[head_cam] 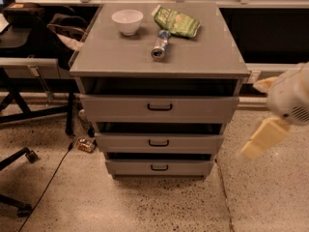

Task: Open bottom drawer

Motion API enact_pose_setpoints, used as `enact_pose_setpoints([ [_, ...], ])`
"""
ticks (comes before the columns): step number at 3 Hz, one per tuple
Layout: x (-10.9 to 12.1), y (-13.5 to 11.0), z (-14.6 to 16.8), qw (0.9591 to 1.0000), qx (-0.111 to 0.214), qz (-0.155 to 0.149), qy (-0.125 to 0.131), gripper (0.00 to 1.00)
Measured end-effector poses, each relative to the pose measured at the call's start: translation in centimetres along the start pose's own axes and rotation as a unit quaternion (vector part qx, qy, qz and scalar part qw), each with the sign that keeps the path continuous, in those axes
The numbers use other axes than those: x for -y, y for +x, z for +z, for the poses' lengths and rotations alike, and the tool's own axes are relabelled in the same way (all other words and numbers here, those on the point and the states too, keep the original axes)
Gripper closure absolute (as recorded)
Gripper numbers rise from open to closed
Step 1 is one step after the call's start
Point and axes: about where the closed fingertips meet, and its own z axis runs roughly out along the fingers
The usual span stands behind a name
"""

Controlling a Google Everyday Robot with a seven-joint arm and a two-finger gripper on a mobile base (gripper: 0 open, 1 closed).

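The bottom drawer (159, 167) is the lowest of three matte grey drawers in a grey cabinet (159, 57), with a flat shallow front and a small black handle (159, 167). It looks pushed in, with a dark gap above its front. The middle drawer (159, 142) and the taller top drawer (159, 108) sit above it. My gripper (260, 139) hangs in the air at the right, to the right of the cabinet at about middle-drawer height, apart from it and blurred.
On the cabinet top lie a white bowl (127, 21), a green chip bag (176, 21) and a can on its side (160, 45). A desk and chair legs (19, 158) stand left. A small can (86, 145) and a cable lie on the speckled floor.
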Motion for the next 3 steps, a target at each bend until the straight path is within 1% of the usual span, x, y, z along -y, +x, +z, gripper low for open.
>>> enact_pose_setpoints([
  [1, -0.9, 1.1, 3.8, 0.9995, 0.002, 0.031, 0.011, 0.00],
  [2, -1.7, 1.6, 7.8, 0.9988, -0.016, 0.046, 0.005, 0.00],
  [3, -2.4, 1.8, 11.0, 0.9982, -0.036, 0.047, -0.008, 0.00],
])
